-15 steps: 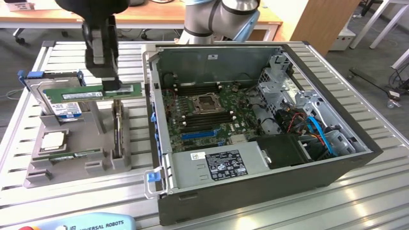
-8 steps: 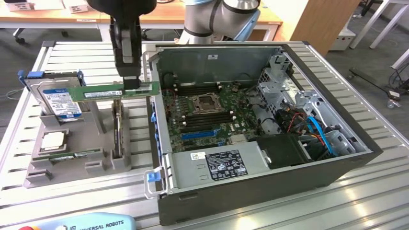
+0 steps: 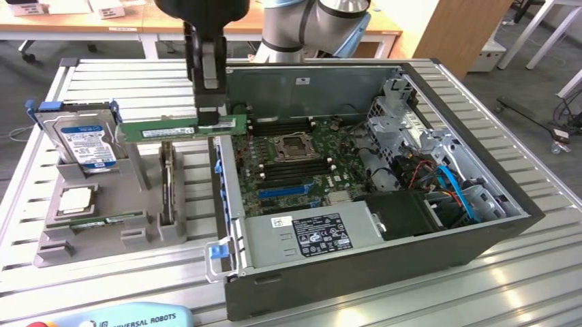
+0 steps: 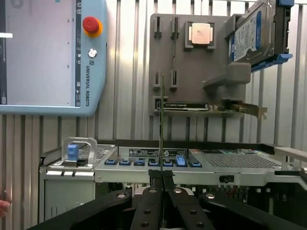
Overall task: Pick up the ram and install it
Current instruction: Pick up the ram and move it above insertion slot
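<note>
Because the black two-fingered gripper (image 3: 212, 121) is clenched on it, the ram (image 3: 173, 129), a thin, long green circuit-board stick with a pale label, hangs in the air, lifted clear of its holder.

- Position: between the grey moulded parts tray (image 3: 54, 253) and the open black computer case (image 3: 382, 262), near the case's wall on the exterior view's left; it appears to touch nothing but the gripper.
- Attitude: long edge level, board on edge, gripped off-centre toward the case end. The wrist view shows it edge-on as a fine line (image 4: 162, 124) rising from the gripper (image 4: 162, 181), probably so the lower edge stays free to meet a slot.
- Motherboard (image 3: 300, 170), green, lies flat inside the case, face open to approach from above.
- Tray contents: blue-labelled silver hard drive (image 3: 86, 139) standing upright; square silver processor chip (image 3: 75, 199) lying flat.
- Support: slatted metal surface (image 3: 518, 266).
</note>
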`<move>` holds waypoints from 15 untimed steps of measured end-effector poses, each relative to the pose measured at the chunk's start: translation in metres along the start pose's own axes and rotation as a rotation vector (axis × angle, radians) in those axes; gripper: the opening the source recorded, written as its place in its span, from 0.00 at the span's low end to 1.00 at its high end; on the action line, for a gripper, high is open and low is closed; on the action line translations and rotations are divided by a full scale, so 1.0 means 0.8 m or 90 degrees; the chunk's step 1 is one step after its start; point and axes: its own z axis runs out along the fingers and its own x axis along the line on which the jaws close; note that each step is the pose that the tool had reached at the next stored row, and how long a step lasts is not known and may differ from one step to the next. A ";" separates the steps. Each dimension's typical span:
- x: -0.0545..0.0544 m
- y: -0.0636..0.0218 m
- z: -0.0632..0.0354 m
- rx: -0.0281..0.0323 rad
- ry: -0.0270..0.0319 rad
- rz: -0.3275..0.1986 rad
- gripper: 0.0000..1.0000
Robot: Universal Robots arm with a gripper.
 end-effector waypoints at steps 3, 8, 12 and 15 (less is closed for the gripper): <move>0.000 -0.014 -0.001 0.0000 0.0000 0.000 0.12; 0.001 -0.038 -0.001 0.0000 0.0000 0.000 0.12; 0.001 -0.060 -0.002 -0.0001 0.0000 0.000 0.12; 0.001 -0.072 -0.003 0.0000 -0.0001 0.000 0.12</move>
